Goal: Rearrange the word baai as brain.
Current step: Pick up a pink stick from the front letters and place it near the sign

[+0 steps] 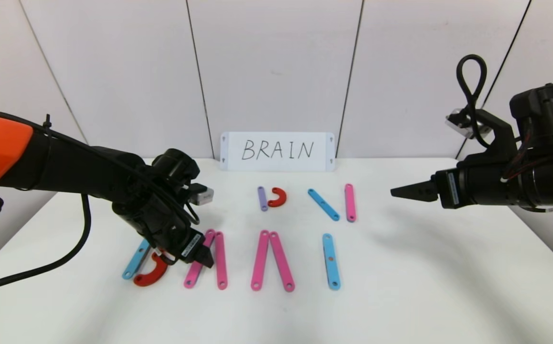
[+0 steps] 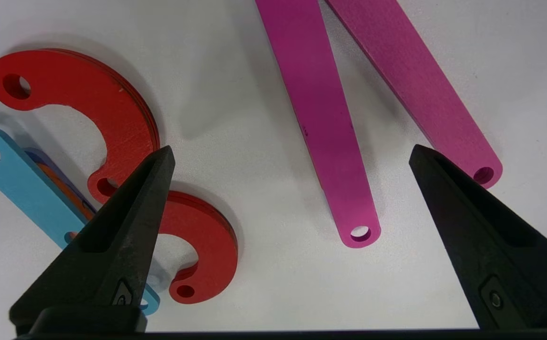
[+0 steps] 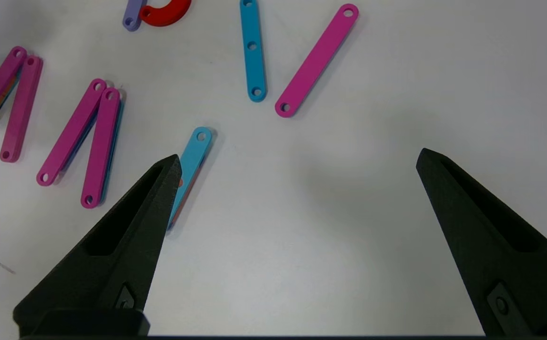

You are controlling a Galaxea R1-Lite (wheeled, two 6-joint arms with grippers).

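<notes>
Left hand, fingers spread wide, is hovering beside the pink bar; descending carelessly risks nudging the adjacent red curve.

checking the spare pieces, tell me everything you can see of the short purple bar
The short purple bar is a flat, lilac, plastic-looking strip with rounded ends and a hole visible at one end in the right wrist view. It lies flat on the white table in the back row, below the handwritten card, nearly upright in the head view. A small red curve sits against its right side, seemingly touching. No end effector is near it.
</notes>
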